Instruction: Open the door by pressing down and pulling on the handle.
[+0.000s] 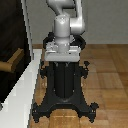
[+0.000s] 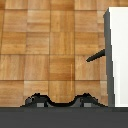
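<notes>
Exterior view: the tall flat dark brown-black door panel (image 1: 11,35) is standing in its white frame (image 1: 22,85) at about nine o'clock of the picture, and appears closed in that frame. The short tan wooden lever handle (image 1: 11,62) is sticking out from the panel's face, looking level and not pressed. The grey-white arm is hanging over its black pedestal (image 1: 65,90) near centre, with the grey-white gripper (image 1: 62,56) pointing down in front of the column, well apart from the handle. The fingers are lost against the dark pedestal; I cannot tell from this view whether they are apart or together. Nothing is sitting between them that I can make out.

Wrist view: the camera is looking down on the wooden parquet floor (image 2: 45,50). The white frame is filling the three o'clock side, a thin dark bar jutting from it. The fingertips are showing at six o'clock. They are set apart.

Judgement: the reach is not yet begun; the arm is parked clear, likely so it can swing toward the lever from above.
</notes>
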